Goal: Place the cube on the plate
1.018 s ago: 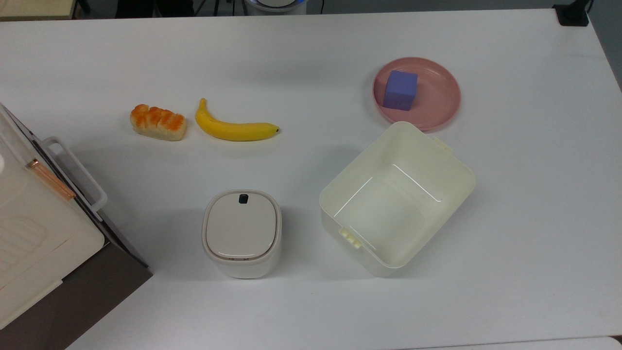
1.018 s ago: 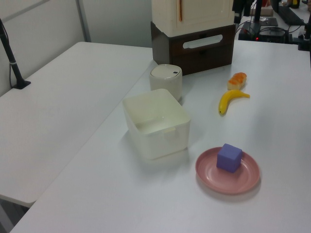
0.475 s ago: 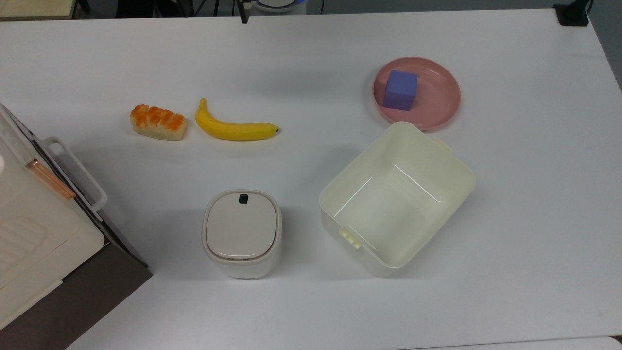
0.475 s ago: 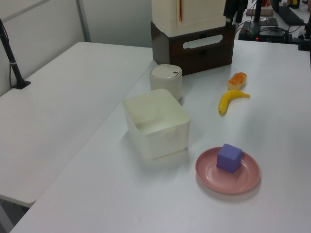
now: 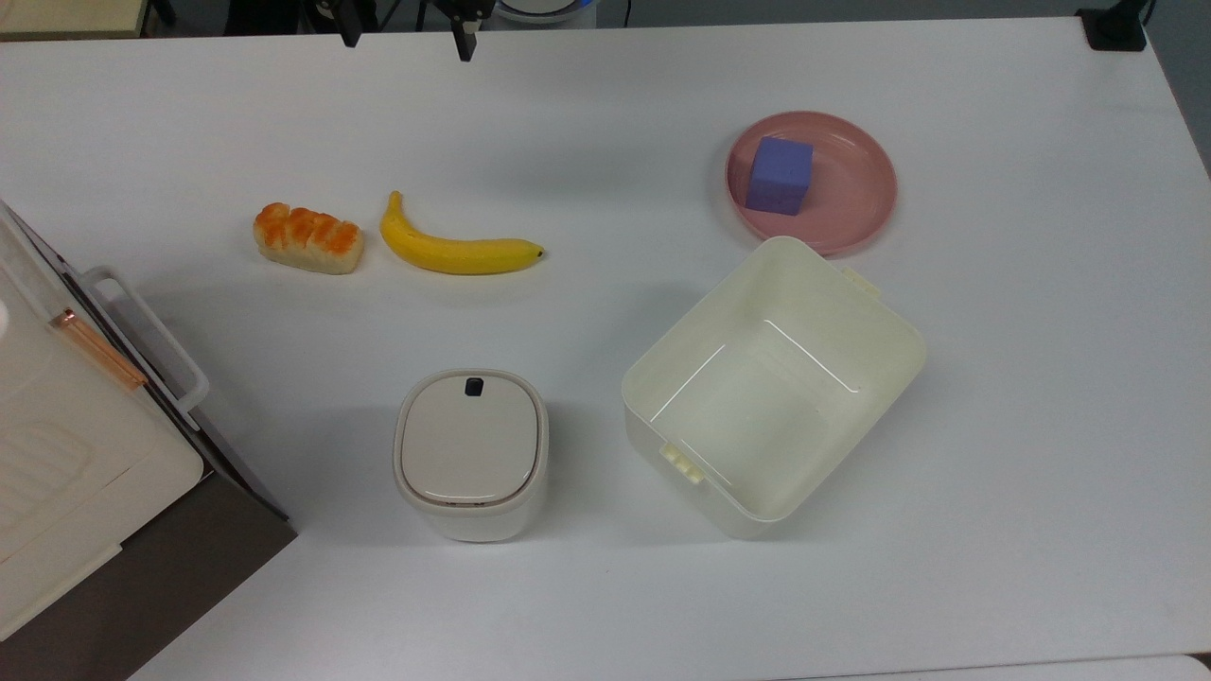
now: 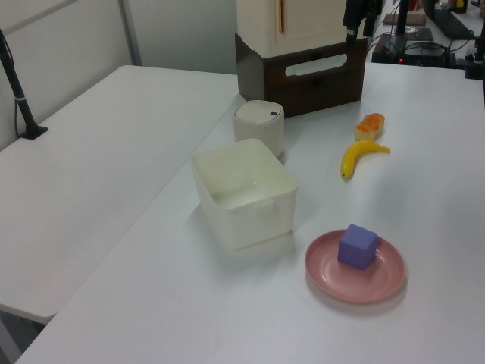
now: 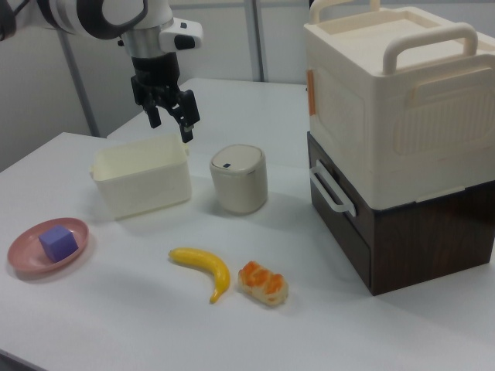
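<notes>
A white table [image 5: 605, 586] filled most of the top view, its surface matte and evenly lit with soft shadows. In the left view a second white table [image 6: 91, 189] stood alongside it at the frame's left, a narrow gap between them. Behind, at the upper left of the left view, ran a pale grey partition wall [image 6: 174, 34] with a metal upright [image 6: 129, 32]. A black pole [image 6: 17, 91] rose from a black base at the left edge.

Bright, even light; soft shadows
</notes>
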